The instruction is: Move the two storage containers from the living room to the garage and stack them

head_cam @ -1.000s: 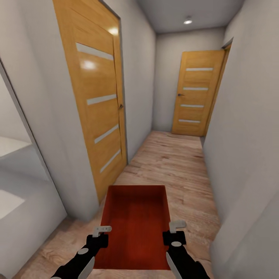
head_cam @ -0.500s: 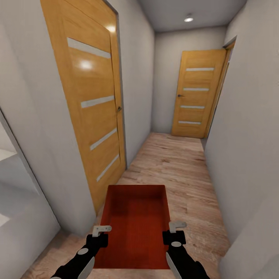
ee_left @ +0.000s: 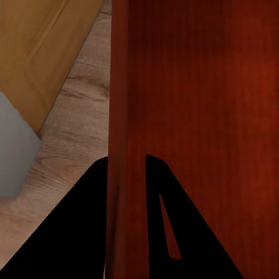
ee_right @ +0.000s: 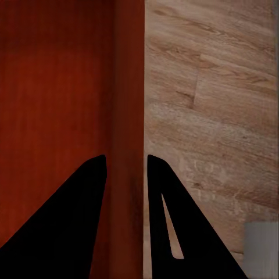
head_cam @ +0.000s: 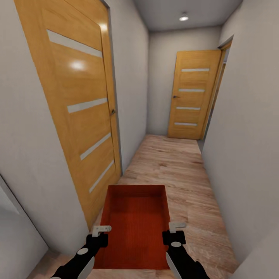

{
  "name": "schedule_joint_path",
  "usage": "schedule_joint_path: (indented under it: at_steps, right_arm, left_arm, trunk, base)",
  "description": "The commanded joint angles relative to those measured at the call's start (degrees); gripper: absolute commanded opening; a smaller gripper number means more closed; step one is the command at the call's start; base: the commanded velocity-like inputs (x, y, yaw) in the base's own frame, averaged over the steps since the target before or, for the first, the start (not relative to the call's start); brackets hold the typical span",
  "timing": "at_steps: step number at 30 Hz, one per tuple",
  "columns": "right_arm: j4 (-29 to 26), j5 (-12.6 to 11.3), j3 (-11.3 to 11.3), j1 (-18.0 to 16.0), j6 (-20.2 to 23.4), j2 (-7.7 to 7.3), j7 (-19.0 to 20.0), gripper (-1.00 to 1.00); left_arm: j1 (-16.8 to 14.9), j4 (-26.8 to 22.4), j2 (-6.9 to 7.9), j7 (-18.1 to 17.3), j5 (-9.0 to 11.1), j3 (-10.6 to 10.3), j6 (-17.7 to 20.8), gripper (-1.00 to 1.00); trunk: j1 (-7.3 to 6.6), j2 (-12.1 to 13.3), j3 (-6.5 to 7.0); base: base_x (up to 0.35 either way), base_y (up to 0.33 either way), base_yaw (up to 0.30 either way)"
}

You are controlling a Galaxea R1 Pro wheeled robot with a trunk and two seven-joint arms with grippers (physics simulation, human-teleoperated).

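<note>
Left gripper (head_cam: 101,231): lower left of the head view, black arm rising from the bottom edge, pale fingertips clamped on the left long wall of the bin; in the left wrist view (ee_left: 127,174) the two dark fingers straddle that wall, one on each side.
Right gripper (head_cam: 177,226): lower right of the head view, clamped the same way on the bin's right long wall; the right wrist view (ee_right: 127,171) shows its fingers on either side of the wall.
Storage container (head_cam: 136,224): orange-red, lidless, held between the two grippers at lower centre of the head view, open side up, ribbed bottom in sight, above the wood floor.
Wood-plank floor (head_cam: 182,166): light boards running up the frame's middle, down a narrow corridor.
Near door (head_cam: 79,104): tall wooden panel door with pale strips, left side of the frame, shut.
Walls (head_cam: 240,128): plain grey-white on both sides.
Far door (head_cam: 192,95): like wooden door at the corridor's end, upper right of centre.
Ceiling light (head_cam: 184,17): small round lamp at the top of the frame.
</note>
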Motion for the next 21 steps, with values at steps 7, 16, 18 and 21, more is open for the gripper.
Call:
schedule_joint_path:
  at_steps: [7,16,18,21]
  right_arm:
    - [-0.3,1.9,0.4,-0.1,0.7,-0.82,-0.8,-1.00]
    - [-0.3,1.9,0.5,-0.1,0.7,-0.79,-0.7,-1.00]
    - [-0.3,1.9,0.5,-0.1,0.7,-0.79,-0.7,-1.00]
    - [-0.3,1.9,0.5,-0.1,0.7,-0.76,-0.7,-1.00]
  left_arm:
    - [-0.1,0.2,0.53,0.9,0.6,0.2,0.6,-1.00]
    - [-0.1,0.2,0.54,0.9,0.6,0.2,0.6,-1.00]
    - [-0.1,0.2,0.54,0.9,0.6,0.2,0.6,-1.00]
    - [-0.1,0.2,0.53,0.9,0.6,0.2,0.6,-1.00]
  trunk:
    - [0.04,0.0,0.05]
    - [0.04,0.0,0.07]
    - [0.04,0.0,0.07]
    - [0.04,0.0,0.07]
  base:
    - [0.343,0.065,-0.152]
    - [0.343,0.045,-0.109]
    - [0.343,0.007,-0.252]
    - [0.343,0.003,-0.271]
